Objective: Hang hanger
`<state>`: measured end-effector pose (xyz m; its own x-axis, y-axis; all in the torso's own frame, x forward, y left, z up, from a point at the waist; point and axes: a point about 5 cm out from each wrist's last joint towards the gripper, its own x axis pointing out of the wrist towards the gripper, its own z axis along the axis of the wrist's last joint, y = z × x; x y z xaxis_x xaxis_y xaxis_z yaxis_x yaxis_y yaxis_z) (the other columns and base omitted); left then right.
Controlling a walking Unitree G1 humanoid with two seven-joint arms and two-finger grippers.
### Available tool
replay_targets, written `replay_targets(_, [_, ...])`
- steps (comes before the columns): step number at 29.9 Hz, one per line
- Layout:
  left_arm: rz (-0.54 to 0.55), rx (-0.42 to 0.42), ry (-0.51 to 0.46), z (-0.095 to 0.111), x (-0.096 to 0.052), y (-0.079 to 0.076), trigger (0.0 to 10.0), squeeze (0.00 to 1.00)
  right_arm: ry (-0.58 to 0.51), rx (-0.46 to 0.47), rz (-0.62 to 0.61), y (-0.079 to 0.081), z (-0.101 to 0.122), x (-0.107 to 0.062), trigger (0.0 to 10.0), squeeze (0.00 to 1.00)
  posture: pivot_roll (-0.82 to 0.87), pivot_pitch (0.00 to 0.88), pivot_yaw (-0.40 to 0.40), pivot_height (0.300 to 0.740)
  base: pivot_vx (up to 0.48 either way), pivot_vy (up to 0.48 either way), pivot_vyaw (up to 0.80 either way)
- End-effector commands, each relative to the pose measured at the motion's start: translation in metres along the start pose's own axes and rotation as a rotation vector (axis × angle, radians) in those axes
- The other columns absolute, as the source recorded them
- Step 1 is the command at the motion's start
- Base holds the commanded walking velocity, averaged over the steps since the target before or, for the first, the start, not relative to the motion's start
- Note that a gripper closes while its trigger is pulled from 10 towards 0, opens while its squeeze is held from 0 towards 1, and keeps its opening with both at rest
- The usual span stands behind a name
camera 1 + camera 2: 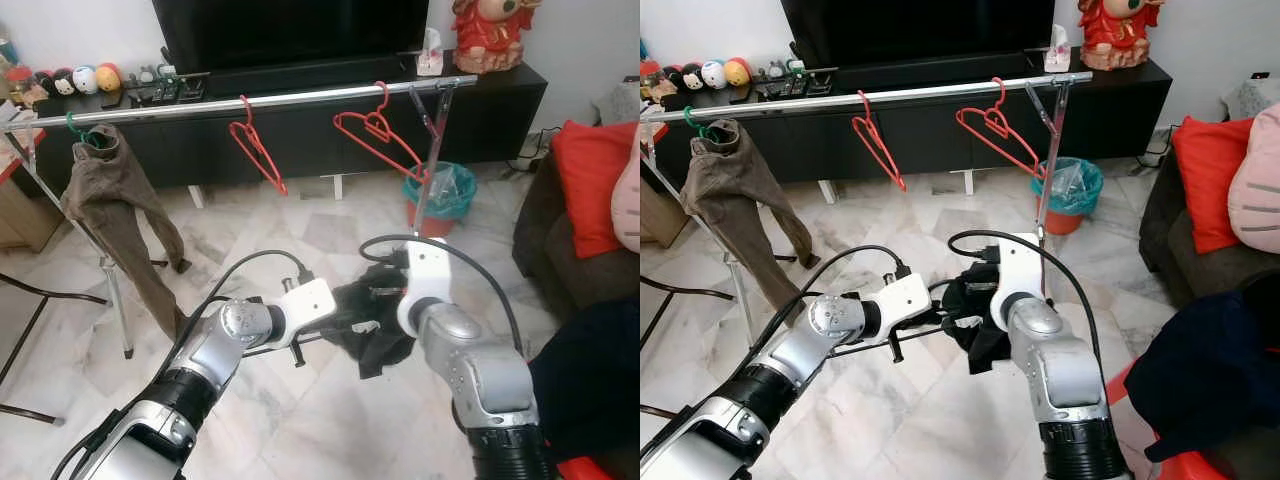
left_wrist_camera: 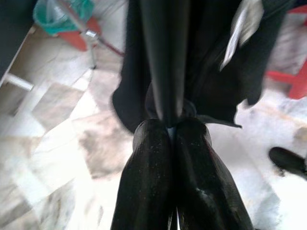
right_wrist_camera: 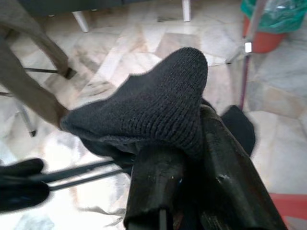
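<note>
Both grippers meet low in front of me at a black garment (image 1: 365, 325). My left gripper (image 2: 170, 127) is shut on the black hanger (image 2: 165, 57), whose thin bar (image 1: 265, 348) sticks out towards my left. The garment drapes over the hanger's far end. My right gripper (image 3: 187, 141) is shut on a fold of the black knitted garment (image 3: 163, 105). Beyond them runs a silver clothes rail (image 1: 300, 97). Two red hangers (image 1: 258, 148) (image 1: 378, 135) hang empty on it. Brown trousers (image 1: 110, 190) hang from a green hanger at its left end.
The rack's upright poles (image 1: 432, 150) (image 1: 112, 300) stand on the marble floor. A teal bin (image 1: 445, 195) sits behind the right pole. A black TV stand (image 1: 480, 100) runs along the wall. A sofa with a red cushion (image 1: 590, 180) and dark cloth (image 1: 590, 380) is on my right.
</note>
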<state>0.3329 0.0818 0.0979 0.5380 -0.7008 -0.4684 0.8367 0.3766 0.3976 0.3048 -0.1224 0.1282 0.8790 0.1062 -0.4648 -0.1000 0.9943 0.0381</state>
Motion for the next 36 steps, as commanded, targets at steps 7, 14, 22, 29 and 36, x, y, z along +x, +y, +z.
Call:
replay_targets(7, [0.165,0.023,0.087,-0.006,-0.006,0.024,10.0,0.00,-0.020,-0.001,-0.005,0.003,0.003,-0.002,10.0,0.00,-0.04,0.035,0.102,0.740,0.000,0.000,0.00])
replay_targets(14, [0.094,-0.048,-0.052,0.010,0.000,0.015,10.0,0.00,-0.026,0.001,0.030,0.009,0.005,-0.003,10.0,0.00,-0.04,0.034,0.102,0.740,0.000,0.000,0.00])
replay_targets(22, [-0.111,-0.011,-0.052,0.005,-0.002,-0.006,10.0,0.00,-0.034,0.006,0.049,0.012,0.008,-0.003,10.0,0.00,-0.04,0.029,0.101,0.740,0.000,0.000,0.00])
replay_targets(29, [0.147,0.014,0.047,0.000,-0.002,0.020,10.0,0.00,-0.033,0.003,0.043,0.012,0.008,-0.003,10.0,0.00,-0.04,0.026,0.101,0.740,0.000,0.000,0.00])
replay_targets(36, [0.153,-0.028,-0.003,0.007,0.004,0.017,10.0,0.00,-0.040,0.006,0.057,0.017,0.010,-0.004,10.0,0.00,-0.04,0.029,0.101,0.740,0.000,0.000,0.00])
